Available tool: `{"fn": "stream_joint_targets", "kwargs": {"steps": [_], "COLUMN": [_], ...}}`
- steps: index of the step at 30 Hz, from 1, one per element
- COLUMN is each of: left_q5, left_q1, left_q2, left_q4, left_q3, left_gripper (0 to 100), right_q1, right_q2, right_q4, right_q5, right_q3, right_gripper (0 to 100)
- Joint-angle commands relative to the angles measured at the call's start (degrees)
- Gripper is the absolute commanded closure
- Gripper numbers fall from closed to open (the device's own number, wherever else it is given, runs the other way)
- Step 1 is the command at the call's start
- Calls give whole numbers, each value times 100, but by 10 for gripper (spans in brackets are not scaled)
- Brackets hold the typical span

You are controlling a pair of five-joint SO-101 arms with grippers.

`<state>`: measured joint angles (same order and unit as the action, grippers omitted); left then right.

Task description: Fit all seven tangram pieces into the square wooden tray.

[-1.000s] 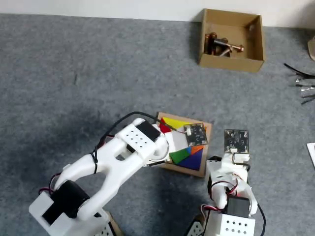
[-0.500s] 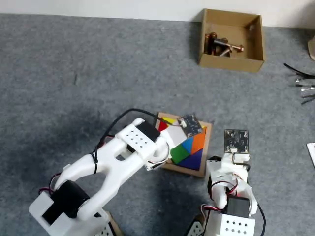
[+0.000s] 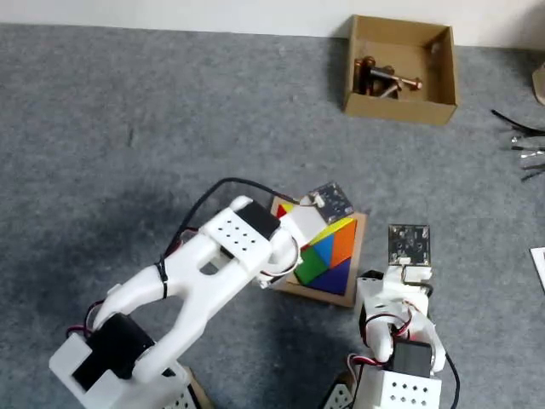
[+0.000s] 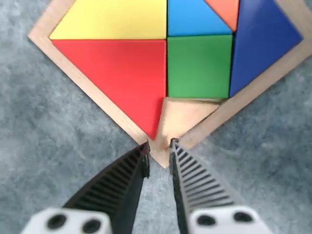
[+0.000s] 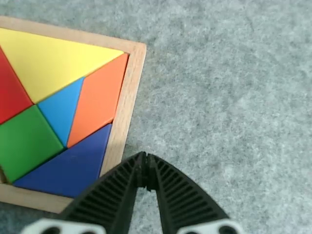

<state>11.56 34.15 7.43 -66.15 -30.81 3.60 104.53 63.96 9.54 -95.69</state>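
The square wooden tray (image 3: 359, 256) on the grey desk (image 3: 128, 128) holds 6 coloured tangram pieces (image 4: 122, 73) and 1 triangular gap (image 4: 187, 114). The left gripper (image 4: 159, 146) has its fingers narrowly apart and empty at the gap's corner. The right gripper (image 5: 145, 161), at the tray's 4 o'clock, has its fingers closed and empty.

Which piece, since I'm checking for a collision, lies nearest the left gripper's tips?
The red triangle: its sharp corner nearly reaches the left gripper, while the green square sits beyond the bare slot.

red triangle (image 4: 122, 73), yellow triangle (image 4: 112, 19), green square (image 4: 199, 66)
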Motion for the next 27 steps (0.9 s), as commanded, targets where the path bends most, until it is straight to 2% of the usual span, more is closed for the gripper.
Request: {"fn": "stream_joint_targets", "kwargs": {"steps": [1, 18, 27], "left_q5": [-44, -18, -44], "left_q1": [-84, -207, -295], "left_q2": [295, 382, 1851], "left_q4": [-202, 123, -290], "left_q3": [462, 532, 611], "left_gripper": [923, 920, 923], "right_q1": [66, 66, 66], "right_q2": [66, 66, 66], "right_q4": [31, 31, 31], "right_q5": [62, 62, 62], "right_q3": [-602, -602, -602], "right_gripper": [988, 988, 988]}}
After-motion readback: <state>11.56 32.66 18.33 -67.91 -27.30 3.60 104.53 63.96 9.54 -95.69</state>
